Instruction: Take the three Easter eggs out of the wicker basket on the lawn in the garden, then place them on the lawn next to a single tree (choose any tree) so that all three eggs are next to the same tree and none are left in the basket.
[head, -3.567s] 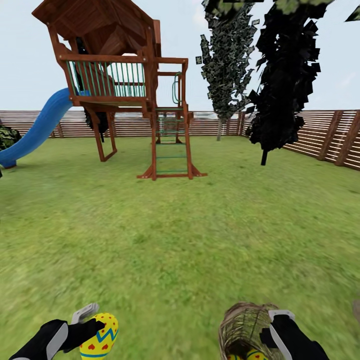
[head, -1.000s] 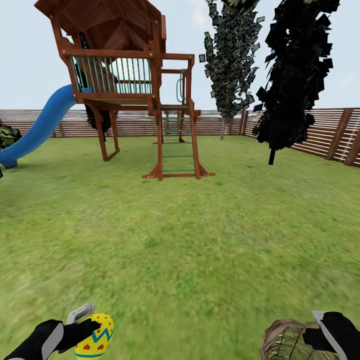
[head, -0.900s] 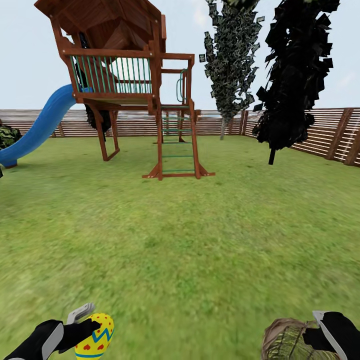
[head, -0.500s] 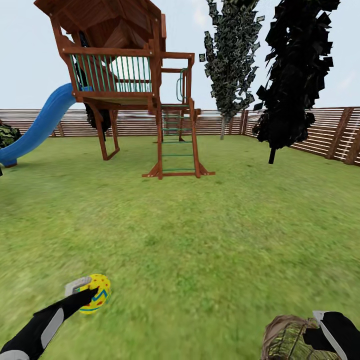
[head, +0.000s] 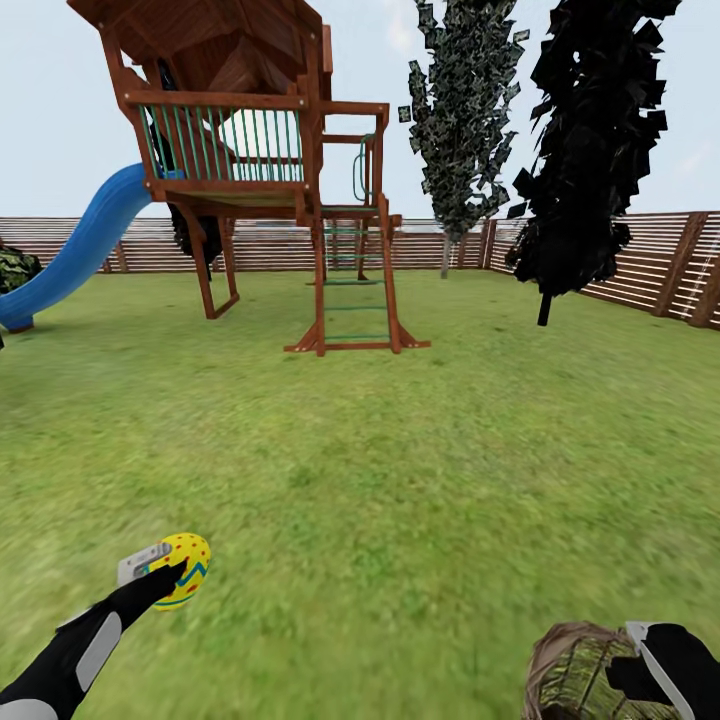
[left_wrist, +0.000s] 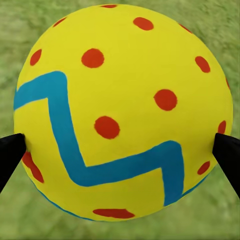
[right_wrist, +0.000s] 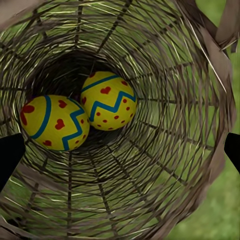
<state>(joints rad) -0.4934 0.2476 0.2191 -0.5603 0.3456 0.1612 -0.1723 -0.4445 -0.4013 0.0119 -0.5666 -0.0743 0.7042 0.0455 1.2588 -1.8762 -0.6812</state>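
My left gripper (head: 167, 572) is shut on one Easter egg (head: 187, 558), yellow with a blue zigzag and red spots, held out over the lawn (head: 400, 450) at the lower left. The left wrist view has that egg (left_wrist: 125, 100) between the two dark fingertips (left_wrist: 11, 155). At the bottom right, my right gripper (head: 648, 664) holds the rim of the wicker basket (head: 568, 672). Deep inside the basket (right_wrist: 190, 100) lie two more eggs (right_wrist: 52, 122) (right_wrist: 110, 100), side by side. A broad-canopied tree is out of view.
A wooden play tower (head: 250, 150) with a ladder and a blue slide (head: 80, 250) stands ahead. A narrow dark columnar tree (head: 460, 120) and an almost black tree (head: 590, 150) stand at the back right, before the slatted fence (head: 660, 265).
My left arm has stretched forward, carrying its egg from the view's bottom edge farther out over the grass. The right gripper and basket shifted right 3.6 s ago and have since held still.
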